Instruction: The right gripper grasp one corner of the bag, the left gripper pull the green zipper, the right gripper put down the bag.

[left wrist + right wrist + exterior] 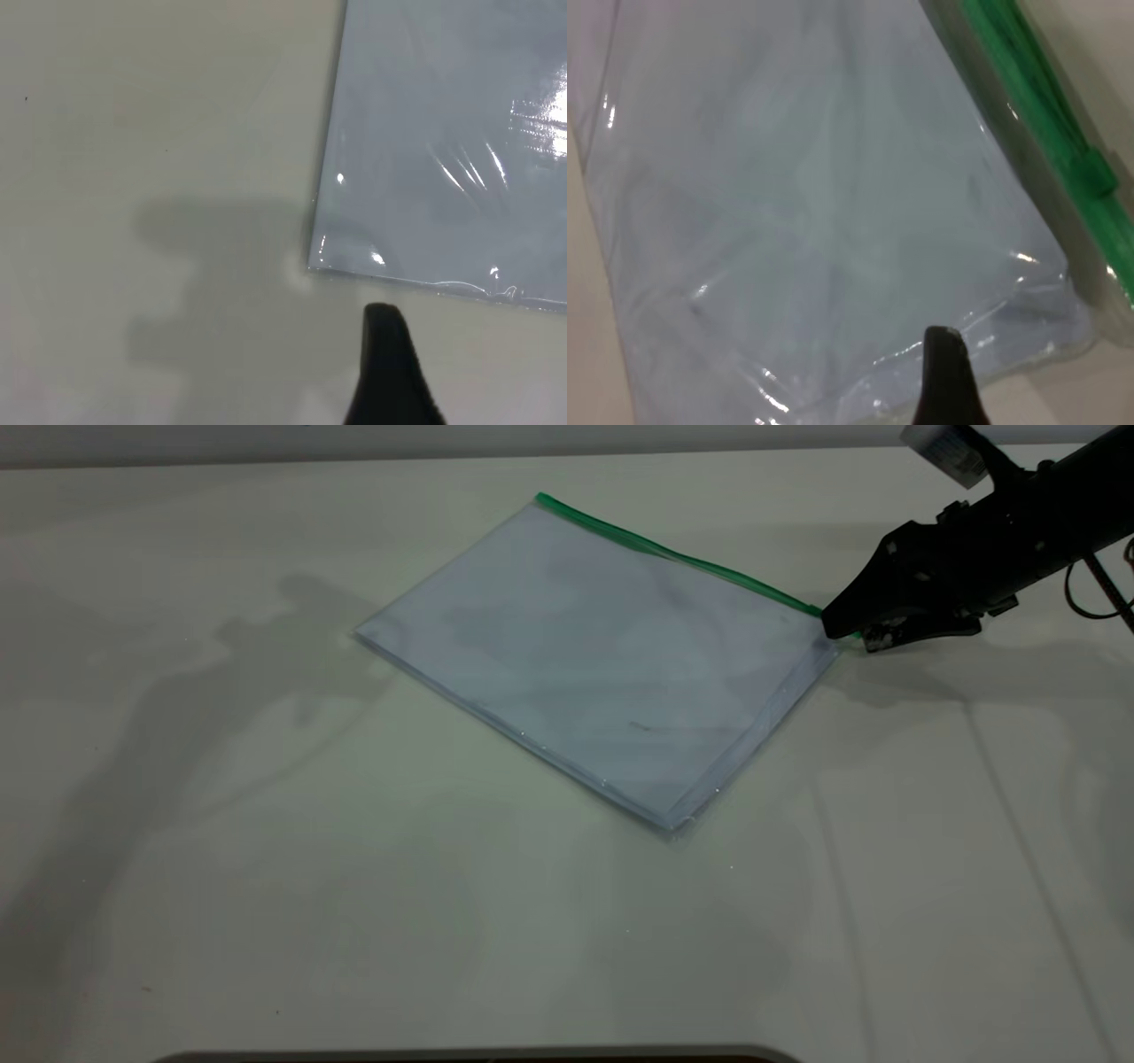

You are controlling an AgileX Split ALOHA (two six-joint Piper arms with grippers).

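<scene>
Lying flat on the bench [266, 921], toward its far middle part, the bag [594, 664] has not left the surface. I see the green zipper [673, 556] along its far edge, slider near my right gripper [846, 636], which sits at that corner; its fingers do not grip yet. My left gripper [390, 372] hovers beside the opposite corner, fingers unreadable. I judge every step remains.
</scene>
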